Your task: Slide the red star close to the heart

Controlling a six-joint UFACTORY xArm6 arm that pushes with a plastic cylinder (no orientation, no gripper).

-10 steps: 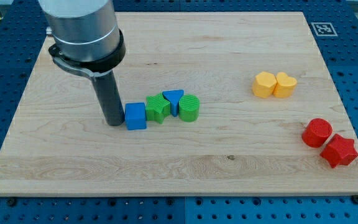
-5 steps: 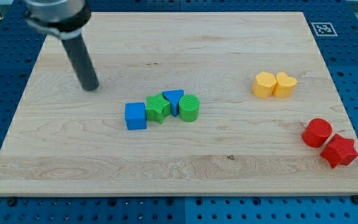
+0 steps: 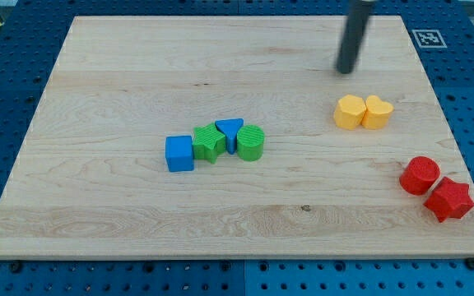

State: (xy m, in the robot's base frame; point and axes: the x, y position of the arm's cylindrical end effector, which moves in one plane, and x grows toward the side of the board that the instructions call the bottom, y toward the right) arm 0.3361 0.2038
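— One red star [image 3: 449, 199], low at the view's right, close to the tabletop's [image 3: 138, 66] corner. Touching anything?

— Touching the red cylinder [image 3: 420, 175], just up and to the view's left of it. Well apart from the yellow heart [image 3: 377, 112], higher in the view.

— And beside the heart?

— A second yellow block [image 3: 350, 112], pressed against it on the view's left; shape hard to make out.

— Whereabouts of my tip [image 3: 346, 71]?

— Above the yellow pair in the view, near them, touching neither. Far from the red star. No hand on this arm, only a bare rod, so nothing to open, close or hold.

— Likeliest trouble from here?

— Probably four kinds. First, risk of clipping the heart or the red cylinder on the way down to the star. Second, little room behind the star, between it and the tabletop's edge. Third, with an off-centre push on those points, likely a spin and a slip aside. Fourth, with too long a push, the heart knocked away along with its neighbour.

— And the red cylinder during the push?

— Partly in the lane toward the heart; quite possibly dragged along unless approached from the view's bottom right.

— Anything else on the tabletop?

— Blue cube [image 3: 179, 153], green star [image 3: 209, 143], blue triangle [image 3: 230, 130] and green cylinder [image 3: 251, 142], huddled mid-tabletop, well apart from that lane. Probably no part in this.
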